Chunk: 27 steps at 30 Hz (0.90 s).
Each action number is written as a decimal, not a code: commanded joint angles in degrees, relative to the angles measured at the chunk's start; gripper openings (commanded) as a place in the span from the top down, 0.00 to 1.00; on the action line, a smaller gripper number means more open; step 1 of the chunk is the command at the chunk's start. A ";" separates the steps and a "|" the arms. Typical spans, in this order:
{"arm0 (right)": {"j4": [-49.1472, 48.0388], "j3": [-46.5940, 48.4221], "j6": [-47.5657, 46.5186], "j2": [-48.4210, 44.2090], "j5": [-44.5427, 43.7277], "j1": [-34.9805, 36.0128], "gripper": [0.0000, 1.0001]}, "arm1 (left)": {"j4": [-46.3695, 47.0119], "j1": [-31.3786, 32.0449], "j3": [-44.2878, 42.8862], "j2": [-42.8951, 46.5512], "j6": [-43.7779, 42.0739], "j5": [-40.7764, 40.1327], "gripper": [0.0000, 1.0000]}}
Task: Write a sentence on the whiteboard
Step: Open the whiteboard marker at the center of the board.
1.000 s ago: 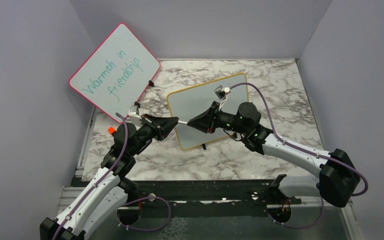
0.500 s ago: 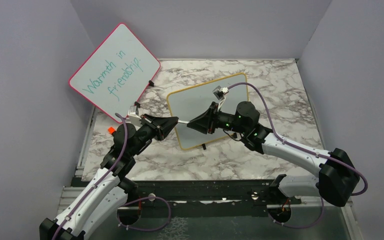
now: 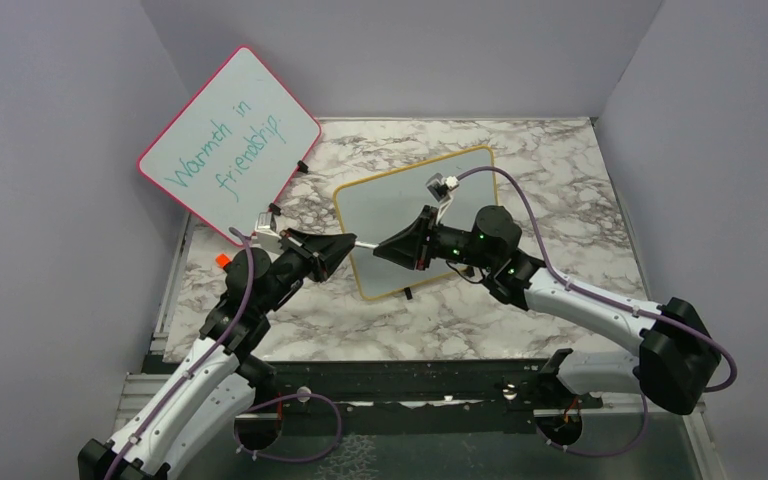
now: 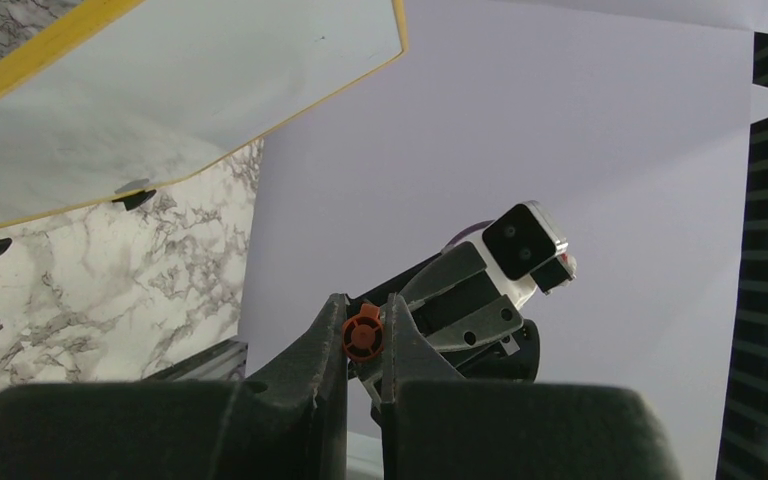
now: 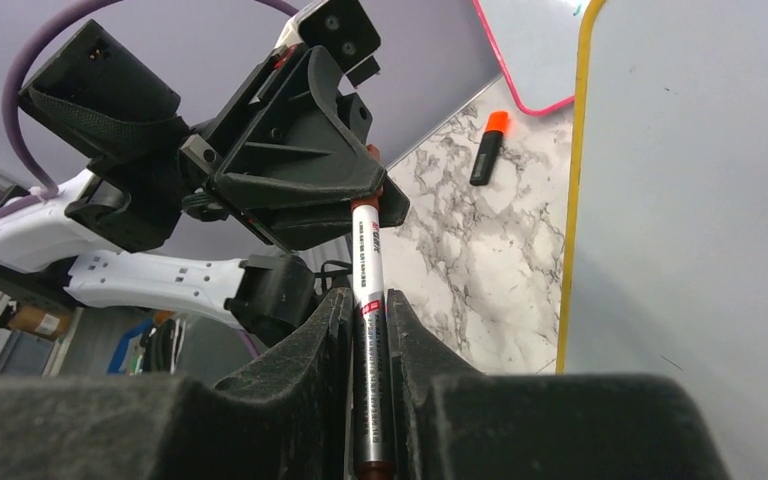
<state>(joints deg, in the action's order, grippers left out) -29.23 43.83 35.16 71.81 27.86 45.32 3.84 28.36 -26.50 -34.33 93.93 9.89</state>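
Left hand (image 3: 345, 247) and right hand (image 3: 382, 248) face tip to tip, both clenched on one marker (image 3: 363, 243). Whiteboard (image 3: 400, 195) lies flat on bench (image 3: 560, 200), beneath right hand, left hand just off its left edge.

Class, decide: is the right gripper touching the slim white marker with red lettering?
Touching. The right wrist view shows the right gripper closed on the slim white marker, pressing both sides of its barrel.
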 commanded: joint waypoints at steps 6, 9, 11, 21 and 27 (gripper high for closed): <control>-7.56 -2.96 2.94 -2.51 -4.05 -0.23 0.83 | -1.21 -0.06 1.46 1.54 1.66 -1.14 1.00; -8.96 -3.78 3.78 -2.64 -5.55 -0.23 0.84 | -1.29 -0.06 1.69 1.82 1.87 -0.98 1.00; -9.45 -4.22 4.25 -2.64 -6.67 -0.23 0.85 | -1.29 -0.06 1.95 2.03 2.00 -0.96 1.00; -8.80 -5.25 3.52 -3.34 -11.36 -0.23 0.99 | -1.39 -0.06 2.94 2.80 2.52 -1.40 1.00; -3.85 -6.22 0.44 -6.05 -10.99 -0.23 1.00 | -0.73 -0.06 3.74 3.48 2.81 -4.43 1.00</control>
<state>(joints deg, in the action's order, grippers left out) -34.68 38.37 38.85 69.52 23.57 46.57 4.12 29.02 -24.38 -32.60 95.35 10.83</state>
